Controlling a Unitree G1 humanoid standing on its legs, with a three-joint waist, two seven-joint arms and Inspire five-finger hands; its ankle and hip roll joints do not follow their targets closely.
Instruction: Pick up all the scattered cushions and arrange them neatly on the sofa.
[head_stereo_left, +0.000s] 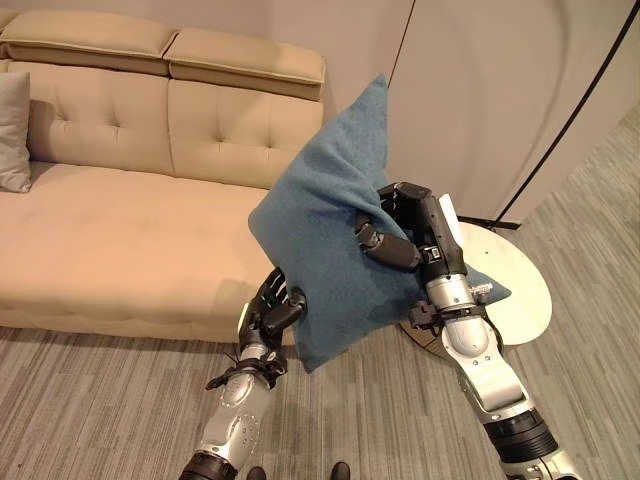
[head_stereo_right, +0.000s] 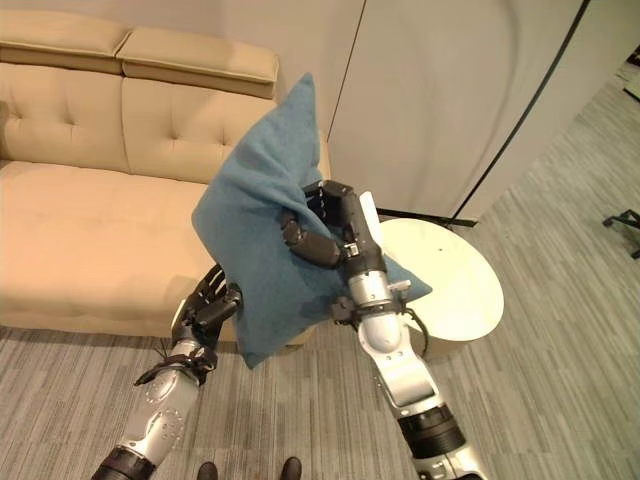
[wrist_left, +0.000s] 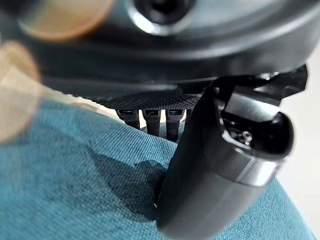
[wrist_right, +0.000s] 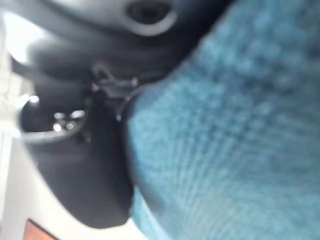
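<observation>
A blue cushion (head_stereo_left: 325, 245) hangs in the air between both hands, tilted with one corner up, in front of the right end of the tan sofa (head_stereo_left: 120, 240). My right hand (head_stereo_left: 405, 235) is shut on its right side, thumb pressed into the fabric. At the cushion's lower left edge my left hand (head_stereo_left: 272, 308) is still open around it, thumb (wrist_left: 220, 175) pressed on the blue cloth (wrist_left: 75, 190). The right wrist view shows the blue cushion (wrist_right: 235, 140) close against the hand. A grey cushion (head_stereo_left: 14, 130) leans on the sofa's back at the far left.
A round pale side table (head_stereo_left: 520, 285) stands on the grey carpet right of the sofa, behind my right arm. White wall panels (head_stereo_left: 500, 90) rise beyond it. Dark shoe tips (head_stereo_left: 340, 470) show at the bottom edge.
</observation>
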